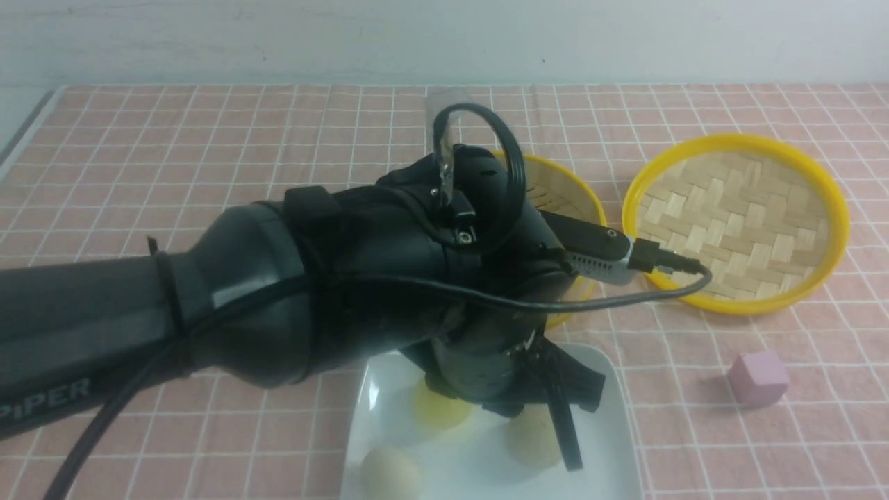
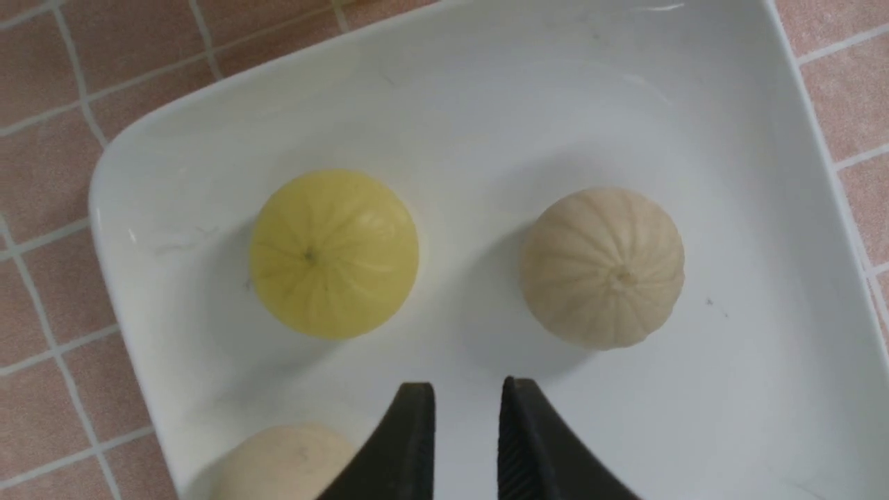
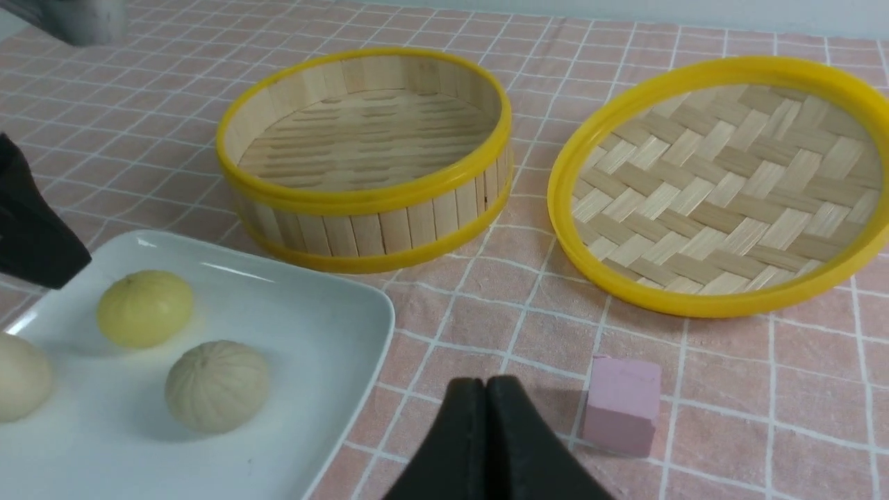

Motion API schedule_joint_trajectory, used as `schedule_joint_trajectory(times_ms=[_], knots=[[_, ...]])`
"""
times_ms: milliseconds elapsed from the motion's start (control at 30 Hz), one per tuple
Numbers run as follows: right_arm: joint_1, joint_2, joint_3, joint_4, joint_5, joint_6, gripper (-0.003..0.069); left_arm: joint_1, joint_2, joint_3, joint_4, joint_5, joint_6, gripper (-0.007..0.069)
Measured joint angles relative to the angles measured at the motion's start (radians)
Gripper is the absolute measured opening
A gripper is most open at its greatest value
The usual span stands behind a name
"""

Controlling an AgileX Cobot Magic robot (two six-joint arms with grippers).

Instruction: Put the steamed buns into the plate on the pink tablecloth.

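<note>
progress: all 3 steamed buns (image 2: 603, 267) in plate (image 2: 486, 90) on pink tablecloth (image 1: 208, 139), steamer (image 3: 368, 201) empty | L gripper (image 2: 465, 390): over plate, narrow gap, holds nothing | R gripper (image 3: 486, 383): closed, empty | to do: prob. just pull back

White lettering "PiPER" on the black left arm (image 1: 229, 278), no other readable text

A pink tablecloth (image 1: 208, 139), on it are laid a white plate (image 3: 312, 333), a bamboo steamer (image 3: 375, 229), a woven lid (image 3: 722, 187) beside it, seemingly not touching, a small pink cube (image 3: 621, 406)
</note>
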Motion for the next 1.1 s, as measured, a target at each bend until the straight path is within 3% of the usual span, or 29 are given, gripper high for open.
schedule_joint_trajectory(times_ms=[233,1100], knots=[[0.0,0.0,0.006,0.002,-0.005,-0.023,-0.0008,0.0,0.0,0.0,0.005,0.0,0.0,0.0099],[0.076,-0.001,0.021,0.016,-0.011,-0.027,0.0006,0.0,0.0,0.0,0.005,0.019,0.0,0.0099]])
